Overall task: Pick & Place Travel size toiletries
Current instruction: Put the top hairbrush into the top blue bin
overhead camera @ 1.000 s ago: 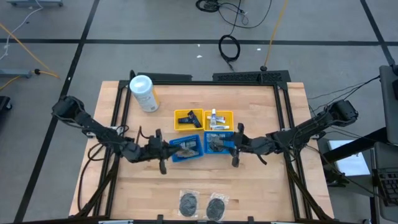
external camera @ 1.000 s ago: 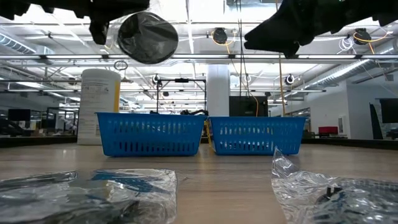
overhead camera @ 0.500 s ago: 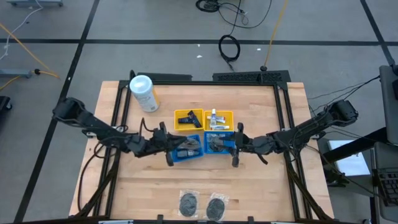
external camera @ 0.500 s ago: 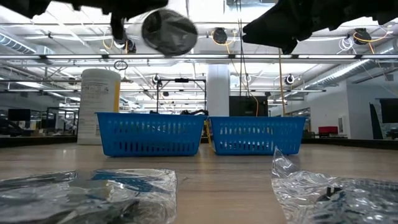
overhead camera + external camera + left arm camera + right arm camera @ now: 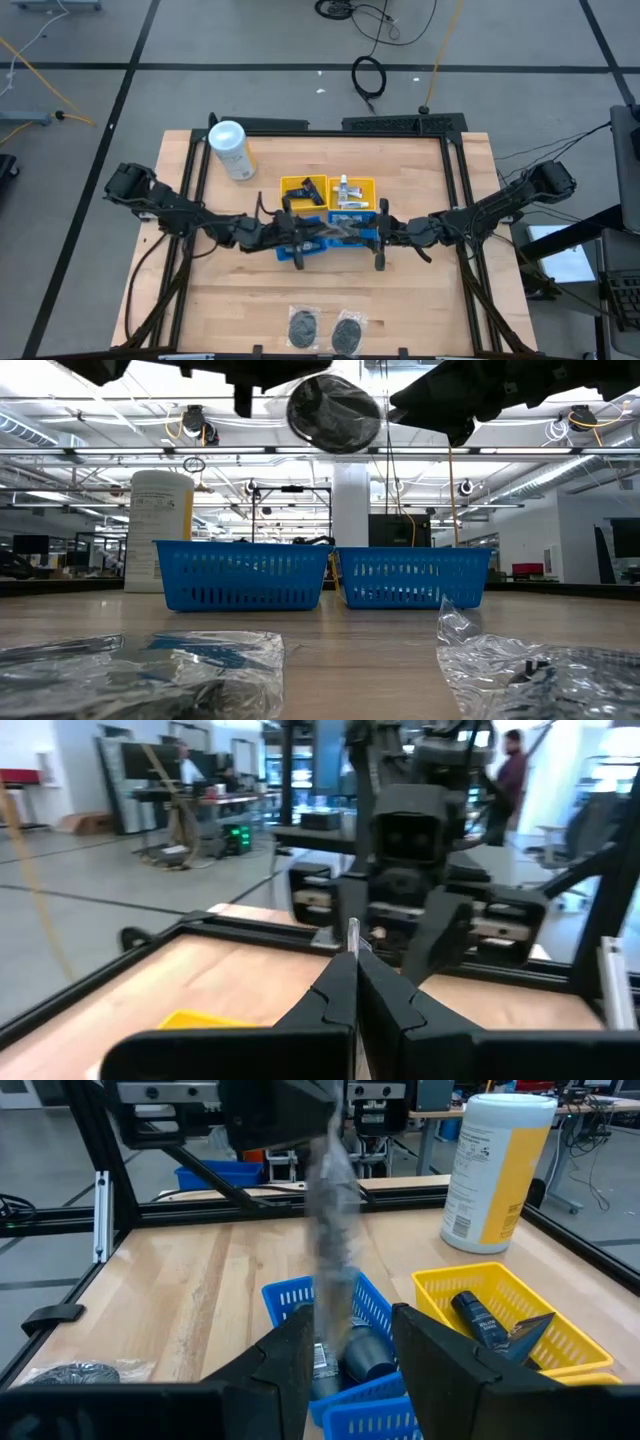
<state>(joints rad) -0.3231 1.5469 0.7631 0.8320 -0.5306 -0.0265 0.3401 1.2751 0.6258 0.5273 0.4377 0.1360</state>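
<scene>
High view: the left tool (image 5: 318, 234) is clenched on a grey clear-wrapped piece (image 5: 333, 414), holding it in the air over the two blue trays (image 5: 368, 238). The right tool (image 5: 381, 232) waits half open and empty above the right blue tray; two more wrapped pieces (image 5: 305, 326) lie on the bench (image 5: 420, 300).

A light wooden table (image 5: 420, 300) is being occupied by two yellow trays (image 5: 327, 190), two blue trays (image 5: 243, 574), a white yellow-labelled canister (image 5: 231, 150), and two grey clear-wrapped pieces (image 5: 325, 328).
</scene>
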